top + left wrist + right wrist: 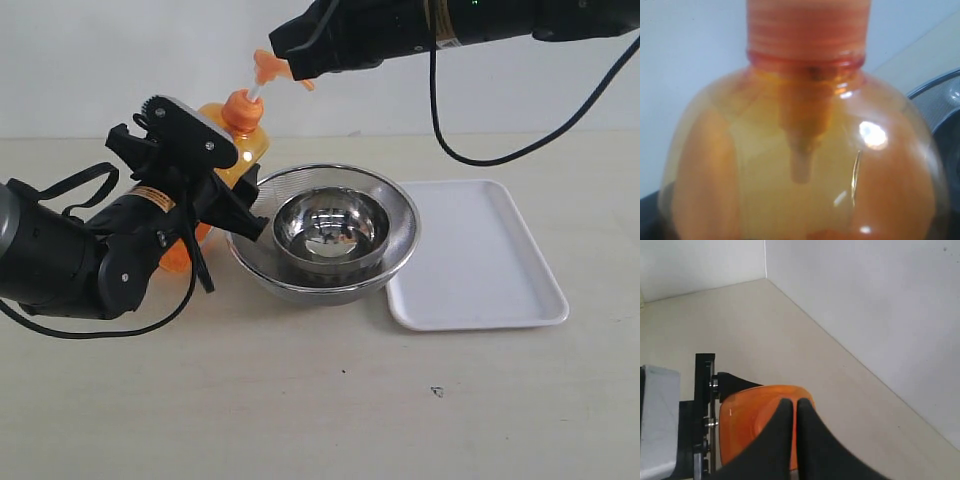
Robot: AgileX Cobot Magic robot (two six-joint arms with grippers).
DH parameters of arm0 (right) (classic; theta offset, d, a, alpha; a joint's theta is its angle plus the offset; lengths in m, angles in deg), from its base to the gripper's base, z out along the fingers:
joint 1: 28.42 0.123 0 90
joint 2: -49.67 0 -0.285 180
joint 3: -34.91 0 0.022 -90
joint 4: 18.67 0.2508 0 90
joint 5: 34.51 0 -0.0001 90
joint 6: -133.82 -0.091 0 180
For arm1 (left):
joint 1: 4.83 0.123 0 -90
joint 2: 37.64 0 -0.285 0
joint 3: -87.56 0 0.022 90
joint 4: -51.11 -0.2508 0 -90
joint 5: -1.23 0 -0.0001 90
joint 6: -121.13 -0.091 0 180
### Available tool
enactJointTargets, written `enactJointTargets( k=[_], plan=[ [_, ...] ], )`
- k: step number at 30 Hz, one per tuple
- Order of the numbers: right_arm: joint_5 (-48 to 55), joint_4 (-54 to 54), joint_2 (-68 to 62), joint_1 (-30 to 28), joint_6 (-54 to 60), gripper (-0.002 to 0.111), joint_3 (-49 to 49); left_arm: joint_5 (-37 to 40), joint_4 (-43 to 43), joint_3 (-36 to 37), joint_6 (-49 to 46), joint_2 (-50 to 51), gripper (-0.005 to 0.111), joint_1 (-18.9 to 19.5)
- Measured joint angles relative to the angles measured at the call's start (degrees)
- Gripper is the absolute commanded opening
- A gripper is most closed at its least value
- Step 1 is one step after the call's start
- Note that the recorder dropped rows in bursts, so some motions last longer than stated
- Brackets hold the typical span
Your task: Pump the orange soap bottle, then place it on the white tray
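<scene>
Robotics lab: beige tabletop (320, 420) against a plain white wall (100, 60), with two black robot arms (70, 260) (420, 30) (each trailing a cable (500, 155))

Desk (300, 410): pale beige, matte. Two round steel bowls near centre, nested. The smaller polished bowl (330, 232) sits upright inside the larger bowl (404, 203), whose wall looks like fine mesh; glare makes that uncertain. Small dark speck (437, 391) on desk, well apart from both. Plain white wall (100, 60) behind.
</scene>
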Motion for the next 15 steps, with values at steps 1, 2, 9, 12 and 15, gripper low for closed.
enactJointTargets(
  k=[1,2,9,12,15],
  plan=[
    [0.3,0.0,0.0,0.0,0.0,0.0,0.0,0.1,-0.2,0.0,-0.1,0.0,0.005,0.0],
    [0.5,0.0,0.0,0.0,0.0,0.0,0.0,0.2,-0.5,0.0,-0.1,0.0,0.005,0.0],
    [1.2,1.2,0.0,0.0,0.0,0.0,0.0,0.6,-0.9,0.0,-0.2,0.0,0.005,0.0],
    [1.1,1.4,0.0,0.0,0.0,0.0,0.0,0.6,-0.9,0.0,-0.2,0.0,0.005,0.0],
    [-0.1,1.6,0.0,0.0,0.0,0.0,0.0,0.6,-0.9,0.0,-0.2,0.0,0.005,0.0]
  ],
)
